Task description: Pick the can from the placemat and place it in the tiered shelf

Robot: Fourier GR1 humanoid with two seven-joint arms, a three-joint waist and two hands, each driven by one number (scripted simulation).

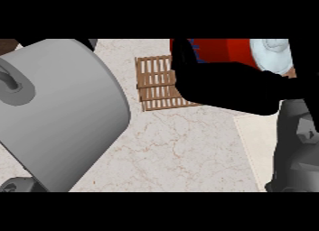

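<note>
can (222, 50): red, top of view, right hand (228, 88) wrapped round it and hiding most of it
tiered shelf (158, 83): wooden slats just left of that hand; partly covered
left hand: out of view; grey left forearm (55, 113) blocks left side
counter (181, 149): marble

Nothing readable for you here: no text, labels or numbers (the can (222, 50) shows only red-blue colour).

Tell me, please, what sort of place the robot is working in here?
Probably a kitchen counter: a pale marble-like countertop fills the view, with a slatted wooden shelf standing on it. The right hand is curled round a red can near the shelf.
</note>
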